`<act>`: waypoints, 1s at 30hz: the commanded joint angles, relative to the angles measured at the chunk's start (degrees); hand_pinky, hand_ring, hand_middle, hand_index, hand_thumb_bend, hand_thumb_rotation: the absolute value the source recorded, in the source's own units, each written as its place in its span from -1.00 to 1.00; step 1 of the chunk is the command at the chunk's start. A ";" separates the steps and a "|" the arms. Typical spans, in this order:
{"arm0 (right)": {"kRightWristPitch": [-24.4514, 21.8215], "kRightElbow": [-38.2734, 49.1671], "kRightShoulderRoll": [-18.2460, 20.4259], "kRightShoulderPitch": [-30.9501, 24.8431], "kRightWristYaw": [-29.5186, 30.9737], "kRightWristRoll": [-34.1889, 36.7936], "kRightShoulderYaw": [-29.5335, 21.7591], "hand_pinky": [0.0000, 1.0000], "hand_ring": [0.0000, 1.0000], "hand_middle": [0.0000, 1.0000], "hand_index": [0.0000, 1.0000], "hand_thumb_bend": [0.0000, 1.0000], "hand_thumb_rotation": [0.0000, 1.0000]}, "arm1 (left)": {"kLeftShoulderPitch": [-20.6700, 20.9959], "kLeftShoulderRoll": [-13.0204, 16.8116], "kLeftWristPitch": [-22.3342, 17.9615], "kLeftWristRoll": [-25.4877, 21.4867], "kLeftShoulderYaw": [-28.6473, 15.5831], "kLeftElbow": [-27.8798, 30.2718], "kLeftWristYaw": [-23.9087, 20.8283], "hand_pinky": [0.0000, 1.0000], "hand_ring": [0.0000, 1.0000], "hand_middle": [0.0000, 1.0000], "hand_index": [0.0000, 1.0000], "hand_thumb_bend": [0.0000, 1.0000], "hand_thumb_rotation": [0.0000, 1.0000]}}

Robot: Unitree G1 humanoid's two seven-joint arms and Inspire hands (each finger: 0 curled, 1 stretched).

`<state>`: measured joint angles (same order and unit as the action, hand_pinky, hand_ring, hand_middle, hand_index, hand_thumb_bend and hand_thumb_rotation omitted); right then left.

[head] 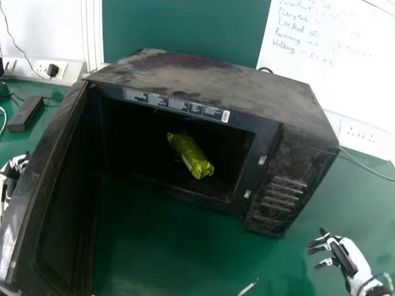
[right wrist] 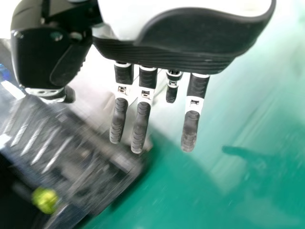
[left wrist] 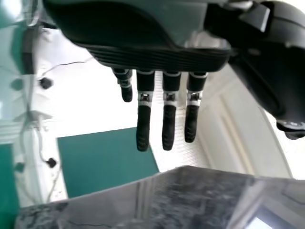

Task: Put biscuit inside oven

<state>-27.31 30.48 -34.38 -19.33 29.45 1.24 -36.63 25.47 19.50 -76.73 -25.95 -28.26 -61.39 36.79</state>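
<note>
Tabletop [head: 290, 262] separates right hand [head: 347, 256] from oven's edge [head: 306, 195], biscuit [head: 191, 155] inside.

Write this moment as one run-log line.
biscuit packet: inside oven | door: open | left hand: open, beside door | right hand: open, right of oven

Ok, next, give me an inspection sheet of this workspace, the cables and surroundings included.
Surface: green table under the oven
Job's things: biscuit lying in the oven; door open
Clutter: black box left of the oven; thin object near the front, identity unclear
Grippers: left robot hand outside the door, right robot hand right of the oven, both open
Cables: plug in the wall socket; cable at right
Surroundings: whiteboard with writing
</note>
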 commanded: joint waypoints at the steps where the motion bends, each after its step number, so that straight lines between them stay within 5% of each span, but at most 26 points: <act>1: -2.33 1.50 -0.03 0.24 -2.79 -2.40 1.60 -0.23 -0.09 0.02 0.07 0.30 0.44 | -0.21 -1.25 -0.44 -2.99 0.90 1.53 2.81 -0.12 0.08 0.26 0.37 0.14 -0.08; 8: -10.78 6.51 0.17 1.47 -7.90 -8.56 5.54 -0.13 -0.02 0.06 0.09 0.24 0.33 | -1.08 -2.98 2.06 -10.55 2.12 5.77 12.35 -0.13 0.06 0.25 0.37 0.29 -0.05; 16: -13.11 7.67 -0.50 2.62 -8.86 -11.55 8.22 -0.15 -0.02 0.05 0.08 0.17 0.27 | -0.76 -4.64 4.01 -17.58 1.07 8.28 24.10 -0.09 0.08 0.28 0.38 0.30 -0.03; 20: -13.55 8.33 -0.49 2.65 -8.87 -12.29 8.42 -0.14 -0.02 0.06 0.08 0.18 0.29 | -1.58 -4.33 4.78 -18.24 1.75 9.65 28.69 -0.03 0.12 0.27 0.43 0.30 0.07; 30: -15.19 8.68 0.74 3.31 -9.63 -12.66 8.70 -0.13 -0.02 0.05 0.08 0.23 0.20 | 0.16 -4.94 7.11 -19.60 1.80 11.35 37.75 -0.01 0.12 0.32 0.45 0.33 -0.04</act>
<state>-41.98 38.86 -34.06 -16.22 20.60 -10.84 -27.96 25.30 15.04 -69.63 -45.31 -26.38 -50.63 73.84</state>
